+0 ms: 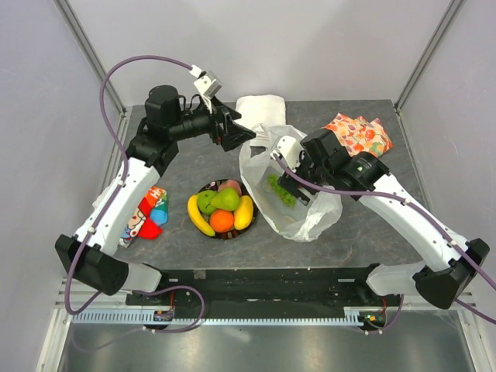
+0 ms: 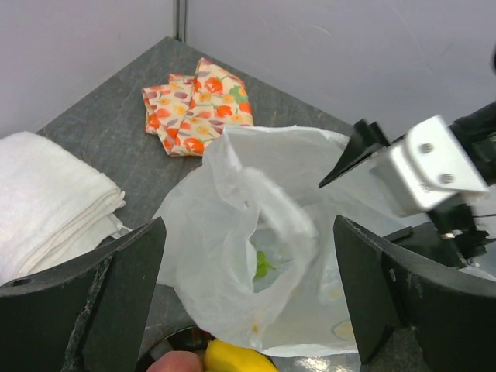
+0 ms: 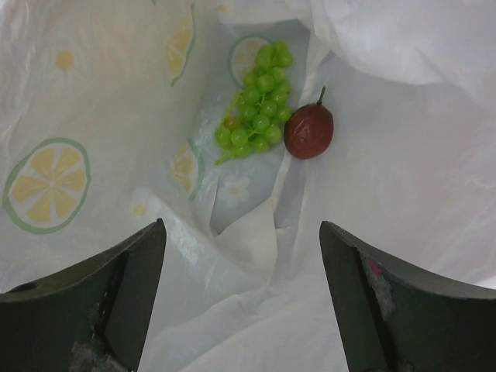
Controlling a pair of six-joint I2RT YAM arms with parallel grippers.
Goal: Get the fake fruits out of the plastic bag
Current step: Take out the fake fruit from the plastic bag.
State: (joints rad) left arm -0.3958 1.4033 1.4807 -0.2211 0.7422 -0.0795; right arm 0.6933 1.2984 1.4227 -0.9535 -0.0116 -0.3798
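1. Grey stone-look table [image 1: 356,240] inside a white-walled booth, seen from above, with two white robot arms reaching in from the bottom edge.
2. Centre of the frame: a dark-rimmed plate [image 1: 211,184] carrying a banana, a yellow mango, an orange [image 1: 222,221], a green pear [image 1: 226,200], a green apple [image 1: 205,201] and a pinkish fruit.
3. Just right of the plate lies the white plastic bag [image 1: 310,221], mouth toward the upper left. Inside it are green grapes [image 3: 256,105], with a dark red fruit [image 3: 308,132] touching their right side.
4. The right end effector [image 3: 242,229] is inside the bag mouth, fingers spread wide and pinching nothing, aimed at both fruits.
5. The left end effector [image 1: 232,132] sits at the bag's upper left rim, also spread and empty. Its wrist view shows bag film bunched between and beyond the fingers.
6. Likely step: the task is well along, with the last two fruits to fetch.
7. The next move probably calls for the right end effector to reach deeper, centre on one fruit and close without snagging film, while the left steadies the rim.
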